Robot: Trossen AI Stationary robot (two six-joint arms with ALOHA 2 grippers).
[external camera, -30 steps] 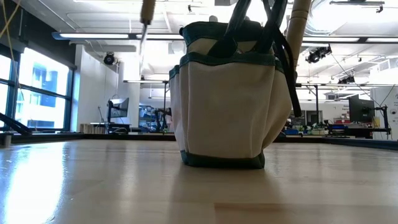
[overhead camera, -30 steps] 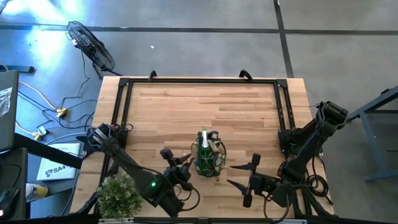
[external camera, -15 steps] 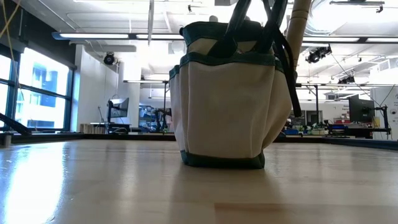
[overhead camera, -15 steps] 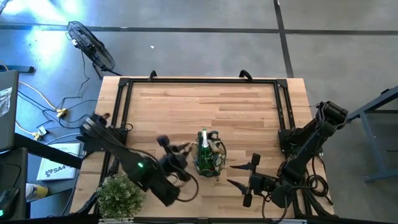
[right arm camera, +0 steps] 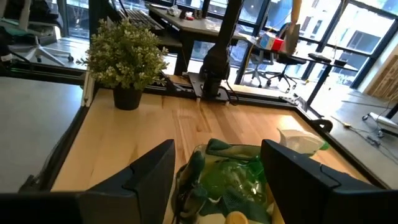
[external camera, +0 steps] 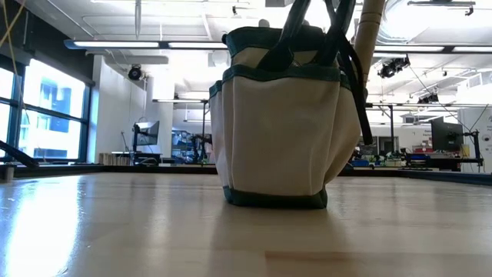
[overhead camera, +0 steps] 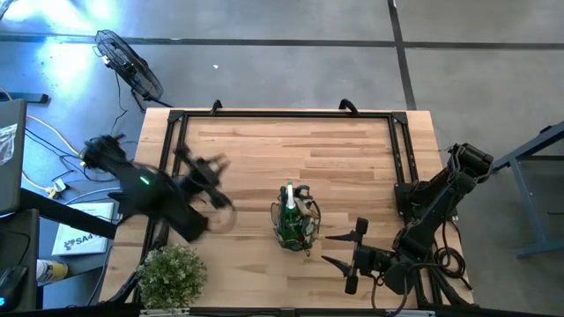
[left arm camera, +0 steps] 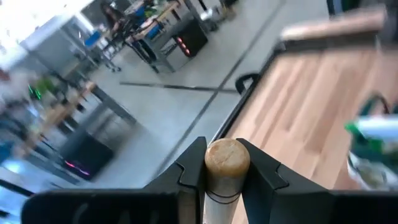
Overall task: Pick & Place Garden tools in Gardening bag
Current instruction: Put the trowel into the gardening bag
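Observation:
The olive-tan gardening bag point(overhead camera: 295, 222) stands on its base near the table's front middle; it fills the low view point(external camera: 284, 115). A green-and-white piece point(overhead camera: 288, 199) and a wooden handle point(external camera: 370, 23) stick out of its top. My left gripper point(overhead camera: 203, 167) is over the table's left part, well left of the bag, shut on a wooden-handled tool point(left arm camera: 227, 163). The tool's thin metal shaft point(external camera: 138, 15) shows high in the low view. My right gripper point(overhead camera: 339, 249) is open and empty, just right of the bag point(right arm camera: 233, 180). My left gripper pinches the tool's wooden handle near its rounded free end point(left arm camera: 226, 180) between its two fingers point(left arm camera: 193, 168). The tool is lifted clear of the table. Its lower part is out of the wrist view.
A bushy green plant point(overhead camera: 172, 275) in a dark pot stands at the table's front left corner and shows in the right wrist view point(right arm camera: 127, 53). A black rail point(overhead camera: 282, 114) frames the table's far, left and right sides. Bare wood lies behind the bag.
My left gripper has swung away from the bag toward the table's left edge and even more toward the far edge, still shut on the wooden-handled tool. In the low view the tool's shaft has risen and shifted left. The bag has stayed put.

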